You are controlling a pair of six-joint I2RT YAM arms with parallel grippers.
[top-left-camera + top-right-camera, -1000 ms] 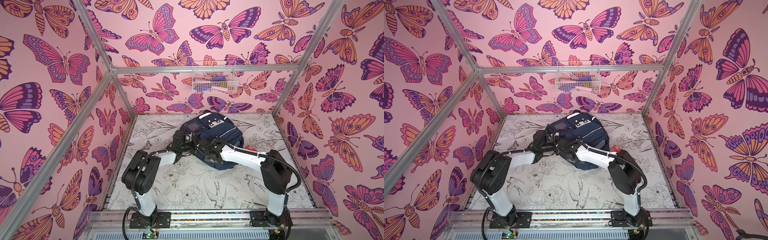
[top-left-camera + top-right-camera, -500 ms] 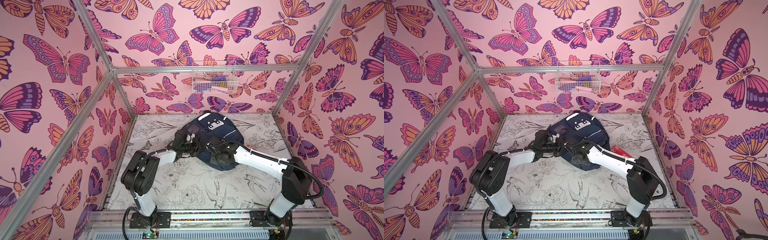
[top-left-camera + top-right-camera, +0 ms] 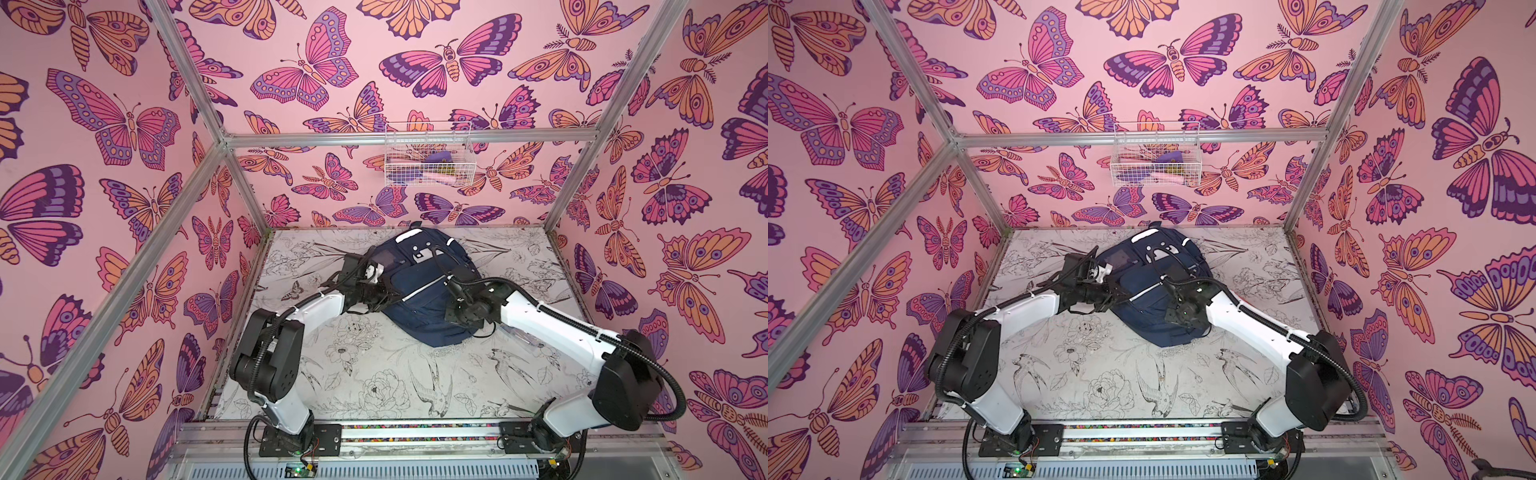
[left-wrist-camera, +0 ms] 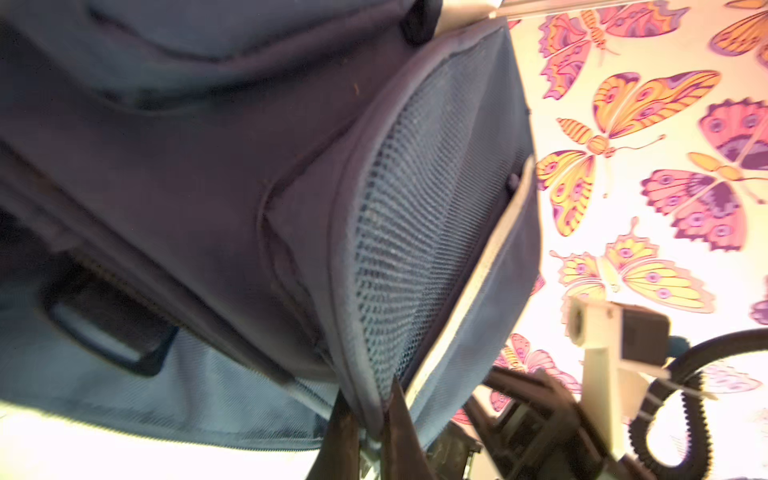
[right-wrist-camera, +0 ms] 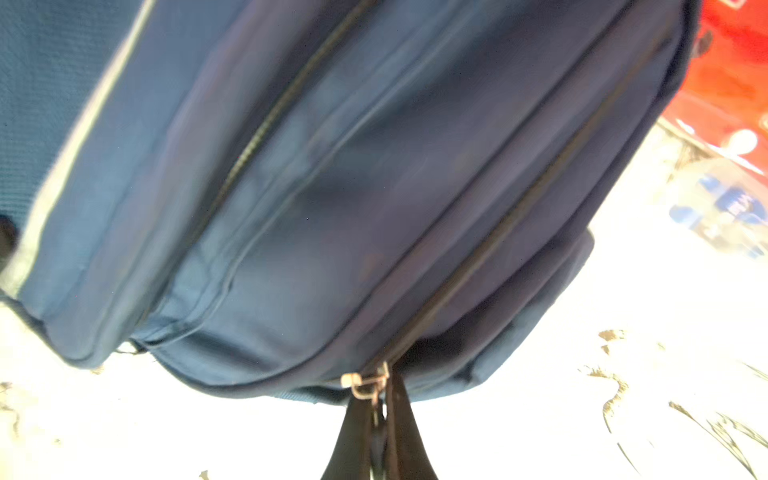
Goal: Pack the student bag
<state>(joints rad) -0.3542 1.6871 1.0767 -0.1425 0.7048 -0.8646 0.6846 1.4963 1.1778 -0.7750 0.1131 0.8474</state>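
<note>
The student bag (image 3: 419,286) (image 3: 1152,291), navy with white stripes, lies at the back middle of the table in both top views. My left gripper (image 3: 388,297) (image 3: 1119,297) is at its left side. In the left wrist view the left gripper (image 4: 372,419) is shut on the fabric edge of the bag's mesh side pocket (image 4: 415,228). My right gripper (image 3: 451,316) (image 3: 1173,320) is at the bag's near right edge. In the right wrist view the right gripper (image 5: 380,399) is shut on a metal zip pull (image 5: 365,384) at the end of a closed-looking zip.
A white wire basket (image 3: 428,156) (image 3: 1156,156) with small items hangs on the back wall. A red object (image 5: 731,75) and a clear packet with blue print (image 5: 723,208) lie right of the bag. A clear item (image 3: 519,336) lies under the right forearm.
The right arm's elbow has swung out to the right and its gripper has moved along the bag's edge toward the near right. The bag has shifted and spread a little. The left gripper stays put.
</note>
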